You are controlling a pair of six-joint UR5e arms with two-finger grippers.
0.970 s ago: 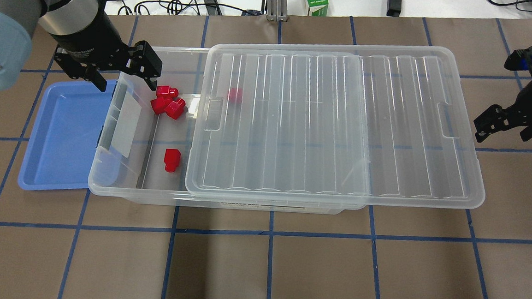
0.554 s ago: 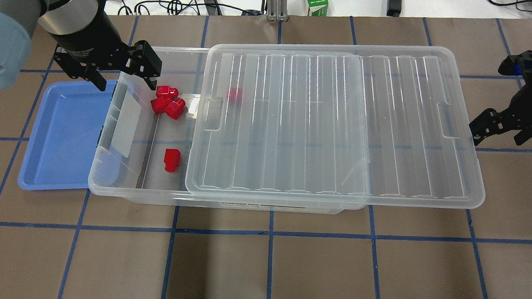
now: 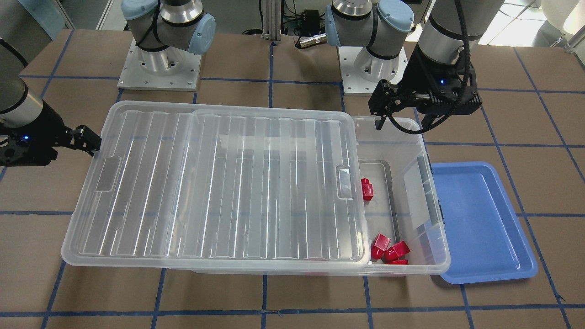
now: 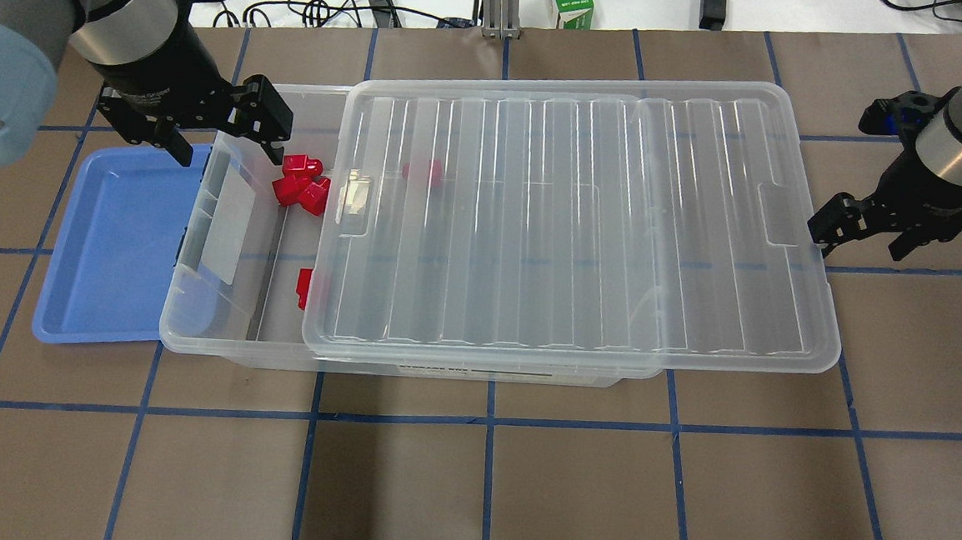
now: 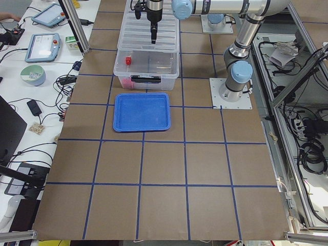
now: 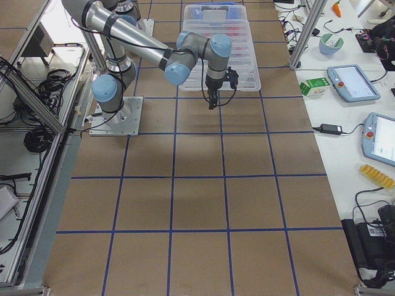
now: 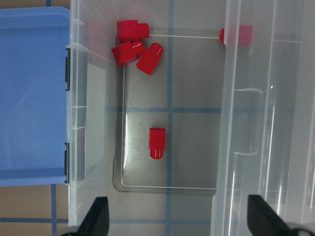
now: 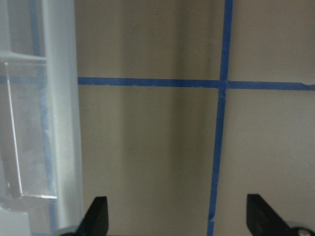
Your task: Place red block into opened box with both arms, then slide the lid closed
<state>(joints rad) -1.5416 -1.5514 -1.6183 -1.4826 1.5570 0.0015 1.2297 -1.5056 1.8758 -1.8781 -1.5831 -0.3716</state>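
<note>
The clear box (image 4: 217,344) lies across the table with its ribbed lid (image 4: 575,226) covering all but its left end. In that open end lies the red block (image 7: 157,143), partly under the lid's edge in the overhead view (image 4: 303,287). Three more red pieces (image 4: 298,182) are bunched in the far corner, and another (image 4: 422,172) shows through the lid. My left gripper (image 4: 226,142) hangs open and empty above the open end. Open as well, my right gripper (image 4: 866,233) has one finger (image 3: 90,140) against the lid's right short edge (image 8: 59,123).
A blue tray (image 4: 115,239) lies against the box's left end, partly beneath it. Cables and a green carton (image 4: 570,0) sit beyond the table's far edge. Brown table surface with blue tape lines surrounds the box.
The right gripper has moved left against the lid, and the lid has slid left over the box, now partly covering the lone red block. The left arm has stayed still.
</note>
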